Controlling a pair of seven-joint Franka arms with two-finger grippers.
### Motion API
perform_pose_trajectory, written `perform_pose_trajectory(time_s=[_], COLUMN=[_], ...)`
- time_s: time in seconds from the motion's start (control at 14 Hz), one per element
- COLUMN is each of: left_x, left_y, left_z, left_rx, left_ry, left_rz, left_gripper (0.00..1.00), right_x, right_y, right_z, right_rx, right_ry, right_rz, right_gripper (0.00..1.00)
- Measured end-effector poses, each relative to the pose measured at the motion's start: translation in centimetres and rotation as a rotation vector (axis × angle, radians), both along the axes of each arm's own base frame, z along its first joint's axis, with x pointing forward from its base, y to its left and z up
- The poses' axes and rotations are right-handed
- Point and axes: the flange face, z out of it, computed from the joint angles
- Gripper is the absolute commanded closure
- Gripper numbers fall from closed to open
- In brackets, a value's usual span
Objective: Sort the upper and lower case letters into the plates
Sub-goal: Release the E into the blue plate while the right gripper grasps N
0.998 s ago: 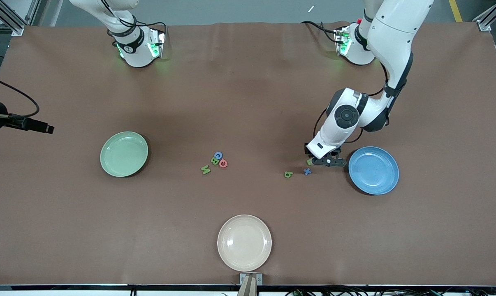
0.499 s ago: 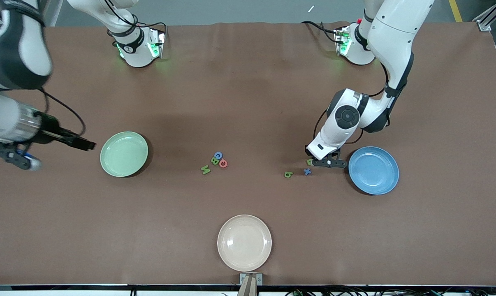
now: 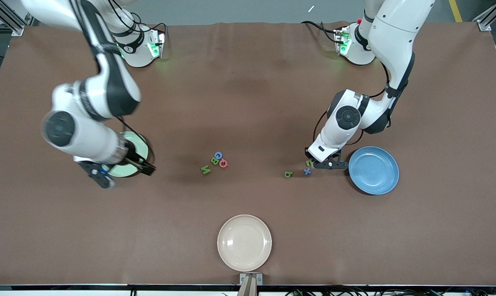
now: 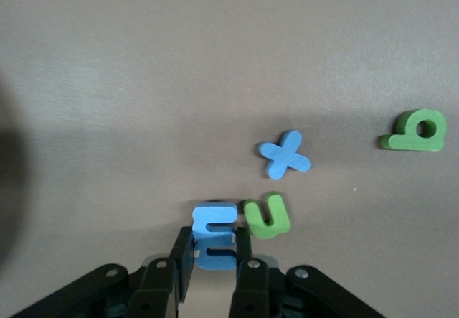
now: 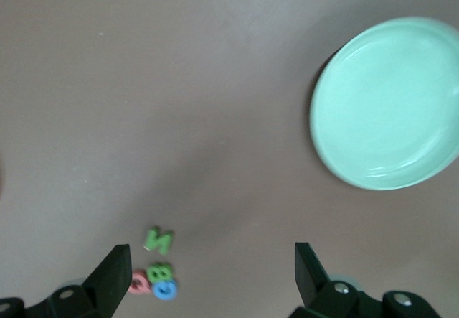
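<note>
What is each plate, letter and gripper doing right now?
Pale mint green plate: empty.
Bright blue plate: empty.
Cream-beige plate: empty.
Blue letter E: held between the left gripper's fingers.
Left gripper: closed on E.
Right gripper: open, in the air.

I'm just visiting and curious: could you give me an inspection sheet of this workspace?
Surface: brown table.
Job's things: mint plate and blue plate hold no letters; blue E, green u, blue x, green b; letter cluster mid-table.
Clutter: beige plate.
Grippers: left gripper low, jaws around E; right gripper open, over mint plate's edge.
Cables: along both arms.
Surroundings: metal frame corners.
</note>
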Motion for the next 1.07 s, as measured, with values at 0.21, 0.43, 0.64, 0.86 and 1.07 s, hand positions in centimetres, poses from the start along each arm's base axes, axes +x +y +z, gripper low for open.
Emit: perform_pose_trajectory(time_s=[0.21,0.43,0.64,0.86,1.07], left_x=[0.9,1.9,2.9,4.5,6.0], left_y=[4.1,11.3,18.3,22.9,23.9], left_z=[5.4,9.2,8.2,5.7,2.2], left_rx=[0.054,0.07,0.062,0.045,0.045], left_ry=[0.072,0.099,0.111,0.082,0.067], left_rz=[0.033,0.008,-0.001,-0.008,-0.02], left_gripper=[0.91,0.91,0.91,0.91,0.9], right_x=[-0.1,-0.7,-1.3,-2.0,-2.2], right_y=[4.9,7.4,9.4,11.1,11.5], right_z=[-5.9,-9.2,-10.8,-12.5,-14.0], right_rx=[-0.021,-0.034,-0.037,-0.041,-0.047], right_ry=[-0.021,-0.024,-0.035,-0.041,-0.039], right_rz=[-0.113,-0.164,-0.189,-0.211,-0.221], right_gripper=[0.0,0.0,0.01,0.11,0.21])
